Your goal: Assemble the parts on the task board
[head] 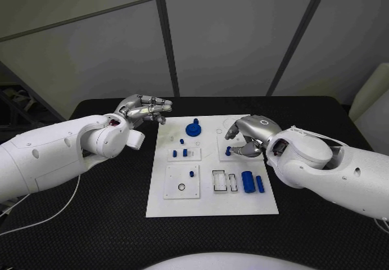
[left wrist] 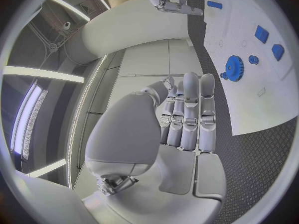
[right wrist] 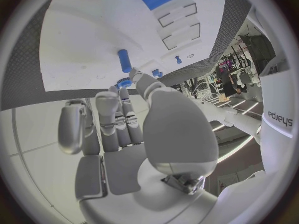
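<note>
The white task board [head: 212, 203] lies in the middle of the black table. My right hand [head: 246, 137] hovers over its far right part and holds nothing; a blue peg [head: 229, 151] stands on the board just ahead of the fingers. In the right wrist view the blue peg [right wrist: 124, 60] stands on the board just past the fingertips [right wrist: 119, 92]. My left hand [head: 144, 109] is off the board's far left corner, holding nothing; its fingers [left wrist: 190, 109] lie straight, side by side. A blue gear [head: 194, 129] stands at the board's far middle.
Two small blue pegs [head: 185, 152] stand in a block left of the middle, one more [head: 191, 174] in the block below. Two blue cylinders [head: 253, 182] lie by empty slots [head: 224, 181] near the right edge. Black table surrounds the board.
</note>
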